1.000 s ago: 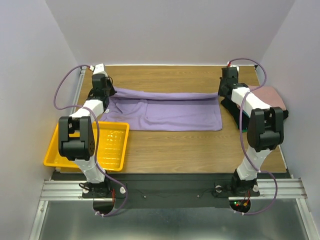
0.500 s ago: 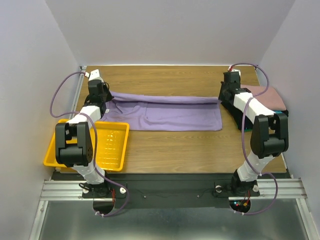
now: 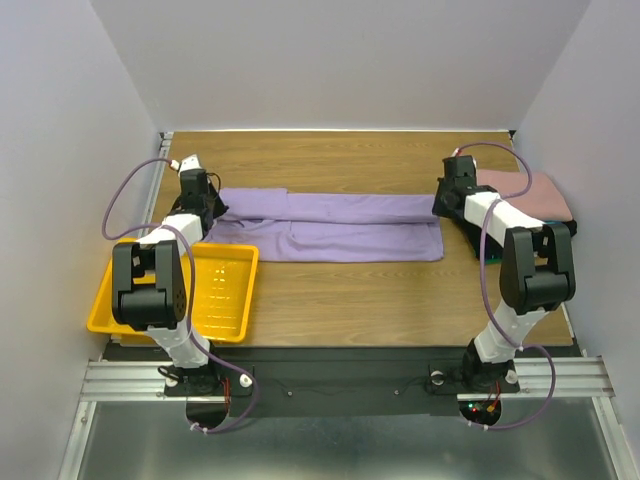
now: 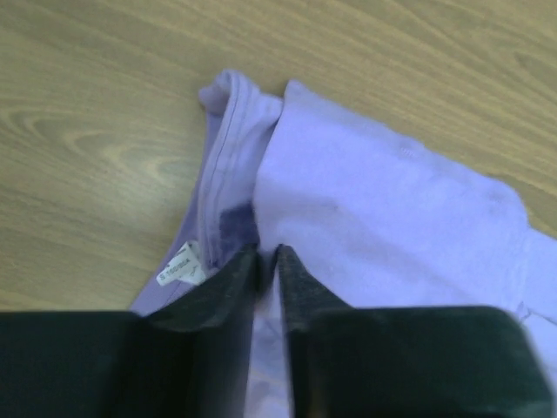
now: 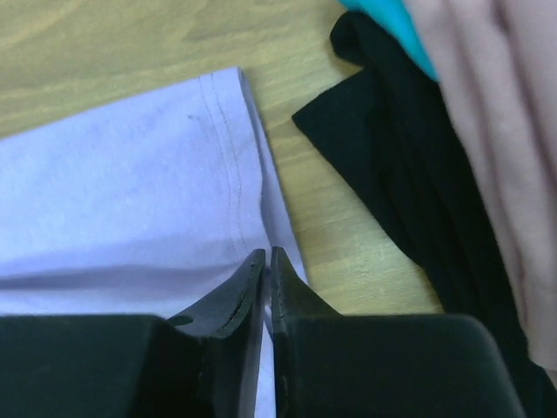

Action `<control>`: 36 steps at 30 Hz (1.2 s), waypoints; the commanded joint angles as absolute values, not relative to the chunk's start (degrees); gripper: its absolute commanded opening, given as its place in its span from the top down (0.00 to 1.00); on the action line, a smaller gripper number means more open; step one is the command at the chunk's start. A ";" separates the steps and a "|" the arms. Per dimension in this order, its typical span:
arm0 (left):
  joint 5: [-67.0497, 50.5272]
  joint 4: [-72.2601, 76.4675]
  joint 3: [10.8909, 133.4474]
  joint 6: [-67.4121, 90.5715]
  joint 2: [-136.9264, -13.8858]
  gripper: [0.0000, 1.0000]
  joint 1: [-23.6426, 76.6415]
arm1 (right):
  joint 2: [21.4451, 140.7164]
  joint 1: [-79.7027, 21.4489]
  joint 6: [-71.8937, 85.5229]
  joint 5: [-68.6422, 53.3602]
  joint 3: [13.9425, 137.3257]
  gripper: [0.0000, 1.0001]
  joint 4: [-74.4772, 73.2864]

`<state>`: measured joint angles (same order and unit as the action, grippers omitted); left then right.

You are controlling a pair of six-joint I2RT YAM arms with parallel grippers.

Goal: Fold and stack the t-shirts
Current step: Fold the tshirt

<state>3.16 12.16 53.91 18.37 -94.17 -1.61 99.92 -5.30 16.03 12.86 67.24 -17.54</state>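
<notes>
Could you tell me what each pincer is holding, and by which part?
Both pinch the lavender t-shirt: left pincer at the collar end, right pincer at the hem end.

A lavender-purple cloth t-shirt (image 3: 335,225) with a small white neck label (image 4: 180,264) lies on a light brown wood-grain table (image 3: 400,290). Beside it is a stack of dusty-pink (image 3: 530,192), teal (image 5: 392,22) and black (image 5: 400,174) folded shirts. A bright yellow plastic tray (image 3: 225,290).

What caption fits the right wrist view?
Right gripper pinching the lavender t-shirt hem beside folded black, teal and pink shirts.
</notes>
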 commanded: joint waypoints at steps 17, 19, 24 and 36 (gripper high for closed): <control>18.20 -11.60 63.80 31.38 -85.34 0.23 -2.02 | 97.73 -5.54 16.52 -5.70 76.72 0.00 -21.62; 15.48 -10.29 65.21 31.03 -85.52 0.19 -1.93 | 99.05 -5.97 16.17 -8.52 78.04 0.00 -21.53; 0.37 -3.08 68.90 30.76 -92.36 0.16 -1.06 | 105.89 -9.66 15.65 -12.56 83.40 0.00 -20.92; -10.63 -8.35 78.74 29.71 -113.27 0.12 -0.09 | 116.46 -12.22 19.68 -10.90 84.47 0.00 -20.65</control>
<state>-7.57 -5.85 74.32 30.63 -110.78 -0.01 117.34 -12.86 17.98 -11.20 85.21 -21.41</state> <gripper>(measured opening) 0.877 0.998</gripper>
